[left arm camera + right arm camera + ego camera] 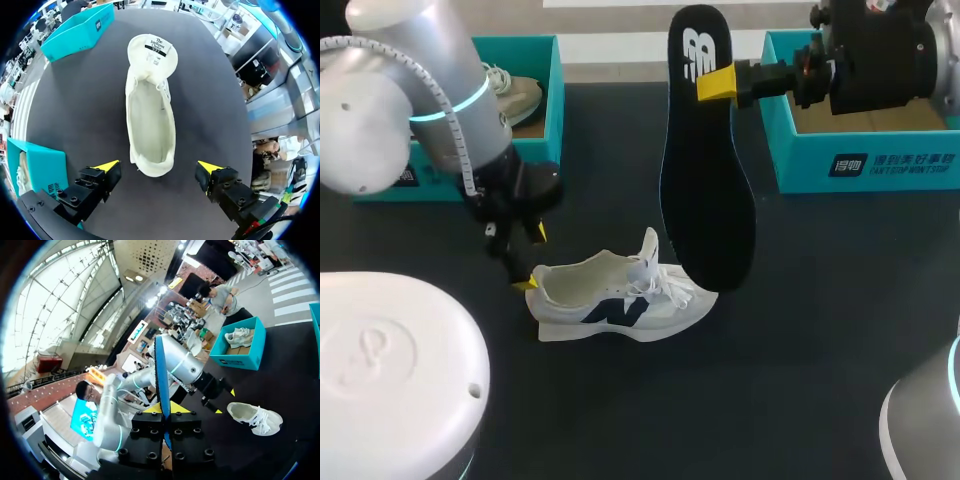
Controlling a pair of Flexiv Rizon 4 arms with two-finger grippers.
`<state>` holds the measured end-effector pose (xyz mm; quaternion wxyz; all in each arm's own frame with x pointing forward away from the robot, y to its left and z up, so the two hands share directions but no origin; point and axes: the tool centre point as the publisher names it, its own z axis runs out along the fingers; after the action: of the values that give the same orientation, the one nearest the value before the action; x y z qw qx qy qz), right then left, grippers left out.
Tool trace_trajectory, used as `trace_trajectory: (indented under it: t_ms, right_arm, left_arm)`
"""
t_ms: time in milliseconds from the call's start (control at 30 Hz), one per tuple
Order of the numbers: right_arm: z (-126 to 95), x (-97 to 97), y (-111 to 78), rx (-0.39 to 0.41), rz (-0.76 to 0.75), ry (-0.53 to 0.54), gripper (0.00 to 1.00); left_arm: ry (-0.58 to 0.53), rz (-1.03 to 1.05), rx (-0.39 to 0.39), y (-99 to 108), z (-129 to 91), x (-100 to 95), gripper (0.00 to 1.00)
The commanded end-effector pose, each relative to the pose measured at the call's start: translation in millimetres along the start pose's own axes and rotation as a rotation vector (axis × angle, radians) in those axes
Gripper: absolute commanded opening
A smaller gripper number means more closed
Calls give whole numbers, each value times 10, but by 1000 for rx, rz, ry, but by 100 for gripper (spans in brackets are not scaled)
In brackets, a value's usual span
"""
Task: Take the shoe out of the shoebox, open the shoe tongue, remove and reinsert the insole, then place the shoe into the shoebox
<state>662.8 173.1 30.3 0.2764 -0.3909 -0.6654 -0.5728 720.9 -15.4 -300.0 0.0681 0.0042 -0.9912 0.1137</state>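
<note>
White sneaker (620,300) standing on its sole on the dark surface (800,350), toe toward the right arm's side, apart from both teal boxes. Left gripper (531,258) at the heel, jaws wide, one yellow tip on either side, neither touching. Right gripper (717,83) raised above the surface, jaws clamped on the heel end of the black insole (705,190), which hangs toe-down, its lower end near the sneaker's laces. Right shoebox (860,160) behind it; left shoebox (552,90) holds a second shoe (515,95).

Black table (820,350), second teal box (554,100) at rear left, spare shoe (517,98) inside
</note>
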Motion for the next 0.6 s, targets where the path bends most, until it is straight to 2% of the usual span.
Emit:
trace_trajectory:
  t_ms: [33, 300, 467, 600]
  right_arm:
    - [34, -4, 16, 2, 1, -1, 0]
    - [34, -4, 16, 2, 1, -1, 0]
    - [34, -4, 16, 2, 1, -1, 0]
    - [34, -4, 16, 2, 1, -1, 0]
  left_arm:
    - [3, 2, -7, -18, 21, -24, 100]
    - [-4, 4, -8, -68, 28, -52, 100]
    - [-42, 5, 22, -286, 36, -165, 100]
    - [-71, 15, 31, -507, 132, -288, 100]
